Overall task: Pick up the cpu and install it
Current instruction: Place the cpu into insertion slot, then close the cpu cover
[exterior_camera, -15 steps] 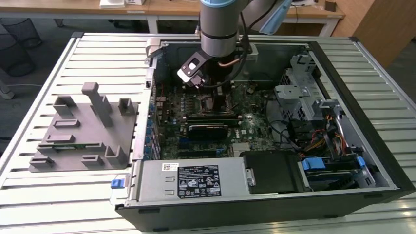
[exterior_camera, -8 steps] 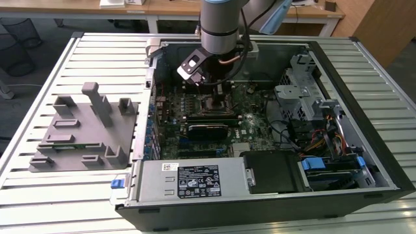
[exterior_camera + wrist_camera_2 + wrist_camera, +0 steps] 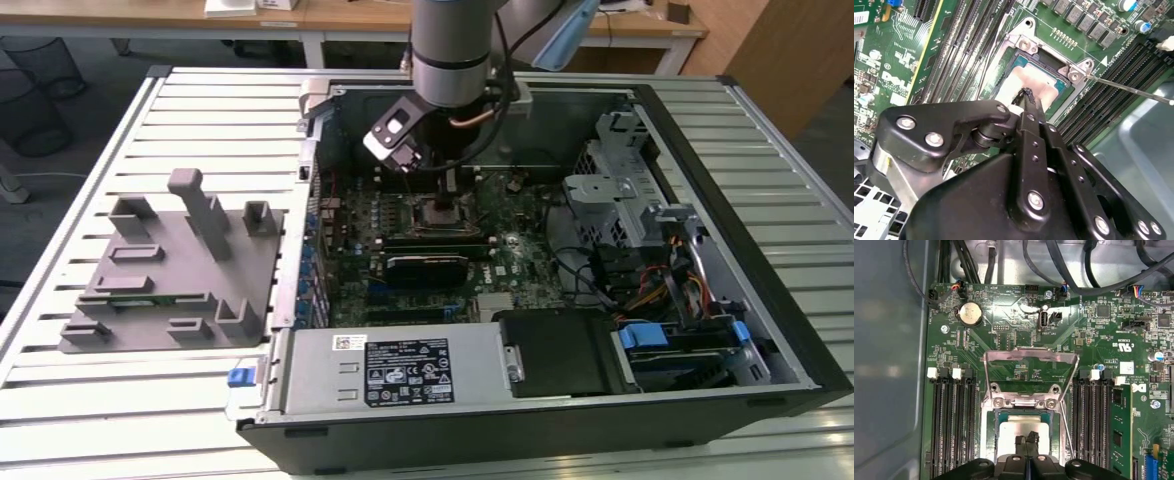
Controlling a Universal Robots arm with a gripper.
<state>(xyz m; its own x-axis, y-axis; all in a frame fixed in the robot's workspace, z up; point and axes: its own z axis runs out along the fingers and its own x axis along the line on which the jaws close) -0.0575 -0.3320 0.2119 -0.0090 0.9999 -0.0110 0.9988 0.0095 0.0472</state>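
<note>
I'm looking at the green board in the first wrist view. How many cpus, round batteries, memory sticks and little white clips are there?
In the first wrist view:
cpu: 1
round battery: 1
memory stick: 1
white clips: 4
Total: 7

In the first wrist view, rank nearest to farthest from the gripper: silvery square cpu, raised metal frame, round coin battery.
1. Silvery square cpu, under the gripper.
2. Raised metal frame, just beyond it.
3. Round coin battery, at board's edge.
</note>
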